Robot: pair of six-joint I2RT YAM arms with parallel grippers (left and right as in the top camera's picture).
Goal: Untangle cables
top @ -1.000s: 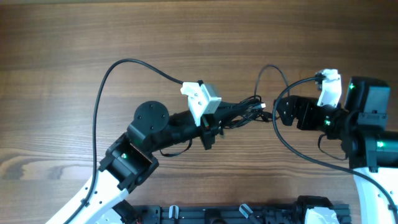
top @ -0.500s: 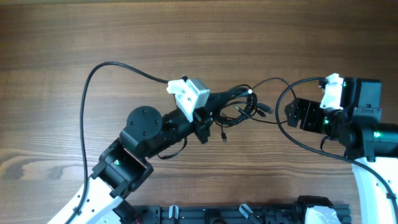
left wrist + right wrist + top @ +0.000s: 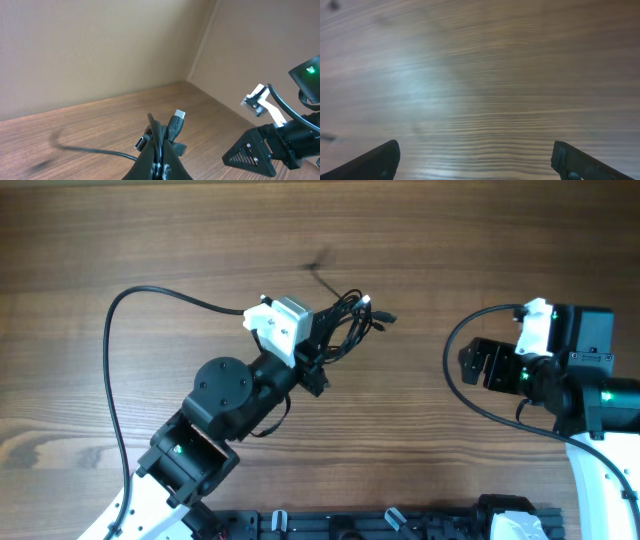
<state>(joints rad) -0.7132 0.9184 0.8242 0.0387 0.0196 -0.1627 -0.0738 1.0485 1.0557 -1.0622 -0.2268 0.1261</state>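
Brown wooden table (image 3: 120,240) is lying wide and bare all around. Left gripper (image 3: 161,167) is pinching the cables (image 3: 352,320) tight. They are a small black bunch with plug ends sticking out, and the bunch seems to be hanging well above the wood near the middle. Right gripper (image 3: 470,364) is spreading its fingers, holding nothing, well apart to the side. With only one pinch, the knot may be pulling tighter, or a loose strand could be slipping out. Plenty of room is waiting between the arms for pulling.

Black cables (image 3: 345,320) with pale silver plug tips show against the brown, finely wood-grained table (image 3: 150,230).
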